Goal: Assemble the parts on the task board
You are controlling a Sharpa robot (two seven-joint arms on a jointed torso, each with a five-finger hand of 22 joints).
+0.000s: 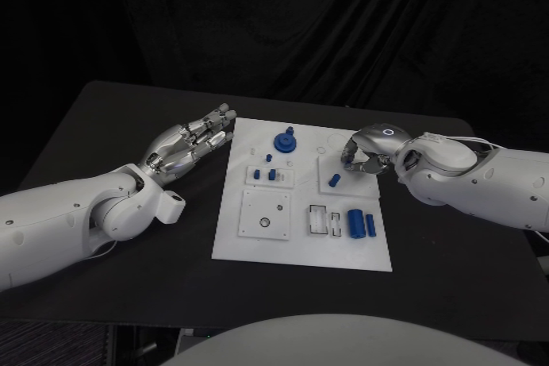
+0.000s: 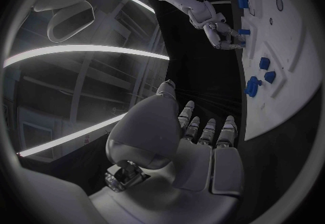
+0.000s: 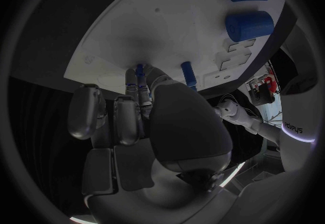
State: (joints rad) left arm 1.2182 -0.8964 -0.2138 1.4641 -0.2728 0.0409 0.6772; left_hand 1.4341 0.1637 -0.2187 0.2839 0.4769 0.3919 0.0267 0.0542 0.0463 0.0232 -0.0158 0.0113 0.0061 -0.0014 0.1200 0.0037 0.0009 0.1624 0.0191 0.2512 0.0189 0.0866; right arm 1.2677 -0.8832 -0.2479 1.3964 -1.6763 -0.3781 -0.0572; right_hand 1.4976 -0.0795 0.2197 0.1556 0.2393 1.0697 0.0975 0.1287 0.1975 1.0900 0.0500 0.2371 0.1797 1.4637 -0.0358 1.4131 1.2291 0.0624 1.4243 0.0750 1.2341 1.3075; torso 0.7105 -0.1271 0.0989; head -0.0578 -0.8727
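task board (image 1: 300, 247) with blue parts (image 1: 362, 223) in recesses, right hand (image 1: 364, 153) over it

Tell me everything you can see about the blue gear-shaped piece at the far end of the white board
The blue gear-shaped piece is a round, flat disc with a notched rim and a low, wide hub rising from its middle. It looks like matte blue plastic. It sits flat on the white task board near the board's far edge, between the two hands, and neither hand touches it. A small blue peg stands just nearer the robot, apart from it. The left wrist view shows it too, standing proud of the board.
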